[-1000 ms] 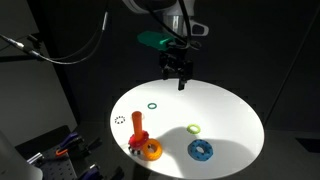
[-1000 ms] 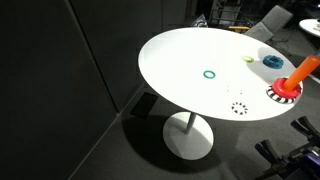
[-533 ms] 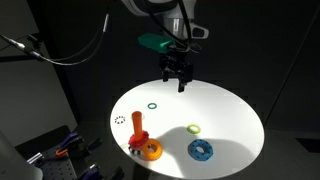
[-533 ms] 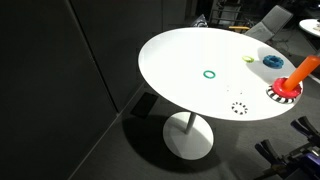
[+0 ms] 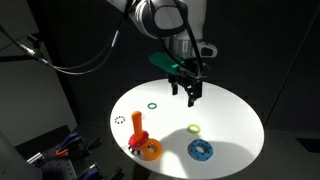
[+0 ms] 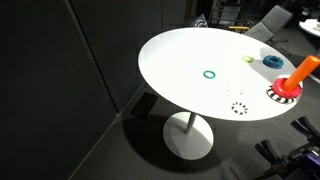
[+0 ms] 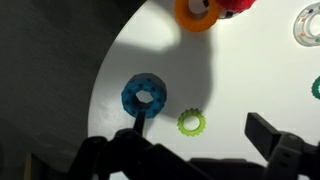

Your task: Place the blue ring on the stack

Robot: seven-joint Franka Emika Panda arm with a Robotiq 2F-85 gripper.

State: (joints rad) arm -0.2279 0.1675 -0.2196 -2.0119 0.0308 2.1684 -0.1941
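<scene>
While the blue ring (image 5: pixel 201 150) lies on the table (image 5: pixel 222 115), the arm (image 5: pixel 165 20) hangs overhead, tool (image 5: pixel 190 96) spread wide.

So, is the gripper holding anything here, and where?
Nothing is held. The gripper hangs open in the air; the blue ring lies on the table, apart from it.

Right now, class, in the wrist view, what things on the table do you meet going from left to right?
blue ring → small yellow-green ring → stack → pale ring. The orange ring is left out, since it lies straight above the yellow-green one in the picture.
</scene>
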